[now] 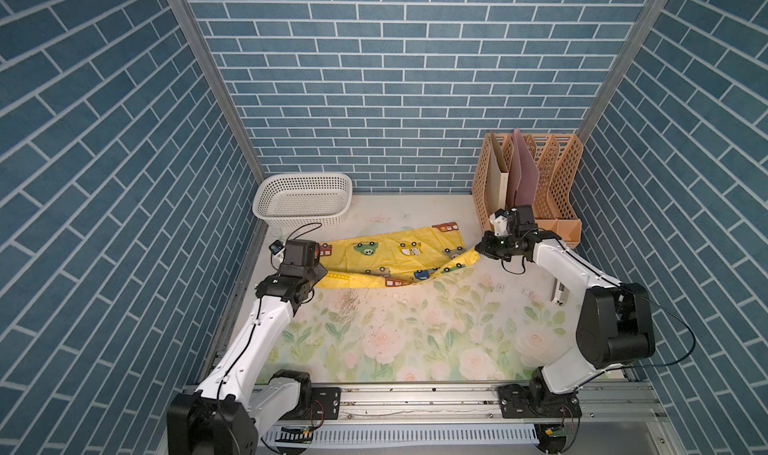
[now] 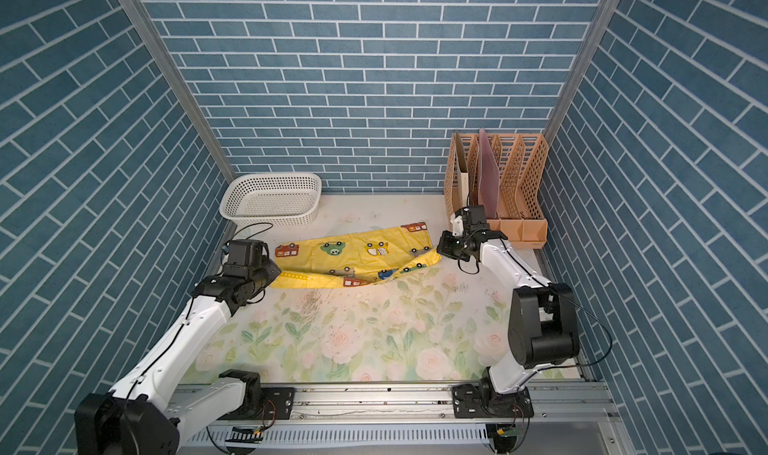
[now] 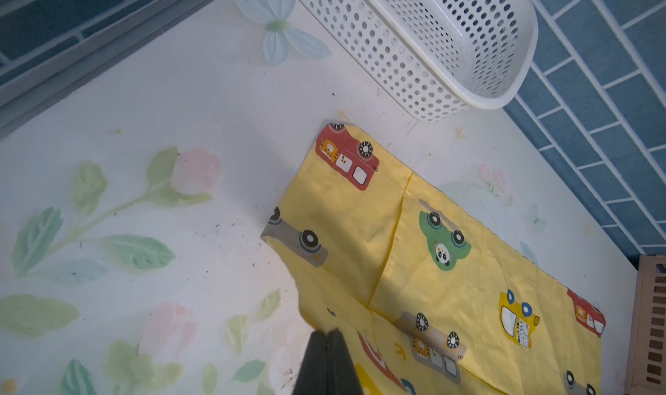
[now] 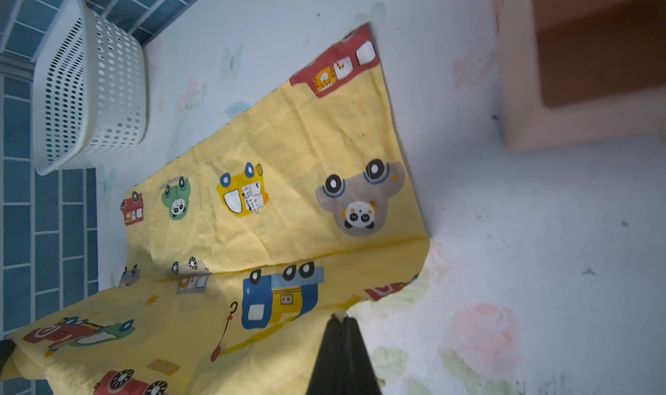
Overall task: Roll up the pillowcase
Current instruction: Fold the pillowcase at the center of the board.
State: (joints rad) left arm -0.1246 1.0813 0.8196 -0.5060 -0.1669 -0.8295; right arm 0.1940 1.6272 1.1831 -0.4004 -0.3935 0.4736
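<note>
Pillowcase [image 1: 399, 251], yellow, car-printed, partly folded; left pincer [image 3: 327, 331], right pincer [image 4: 340, 318] clamp its corners.

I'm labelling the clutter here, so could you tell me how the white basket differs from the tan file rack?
The white basket is low with round holes; the tan file rack stands tall with lattice dividers. The basket is empty; the rack holds two upright boards. The basket sits on the left arm's side, the rack on the right's. Both stand against the back wall.
</note>
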